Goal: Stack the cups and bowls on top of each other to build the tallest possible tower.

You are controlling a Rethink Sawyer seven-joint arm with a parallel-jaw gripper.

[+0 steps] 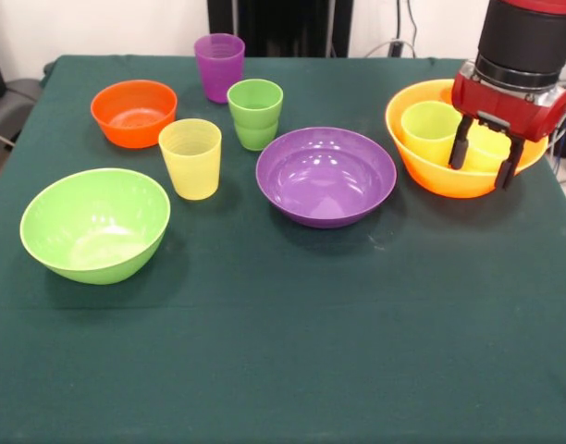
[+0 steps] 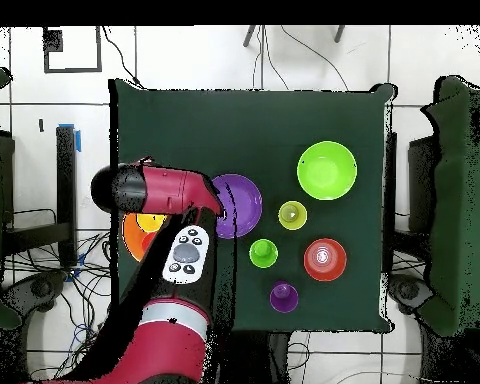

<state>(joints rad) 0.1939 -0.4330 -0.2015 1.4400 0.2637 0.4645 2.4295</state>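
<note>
The yellow-orange bowl (image 1: 422,165) sits at the right, holding a lime green cup (image 1: 428,129) and a yellow-orange cup (image 1: 487,148) side by side. My gripper (image 1: 483,174) hangs over that bowl, open, its black fingers (image 1: 460,146) either side of the yellow-orange cup without visibly touching it. The purple bowl (image 1: 326,176) (image 2: 239,205) lies mid-table. The lime green bowl (image 1: 95,224) (image 2: 327,170) stands front left, the small orange bowl (image 1: 133,113) (image 2: 325,259) behind it. Standing loose and upright are a pale yellow cup (image 1: 190,157) (image 2: 292,214), a green cup (image 1: 255,113) (image 2: 263,253) and a purple cup (image 1: 218,67) (image 2: 283,296).
A dark green cloth (image 1: 292,351) covers the table. In the overhead view my arm (image 2: 169,190) hides most of the yellow-orange bowl (image 2: 134,238). Cables (image 2: 59,270) lie on the floor beside the table.
</note>
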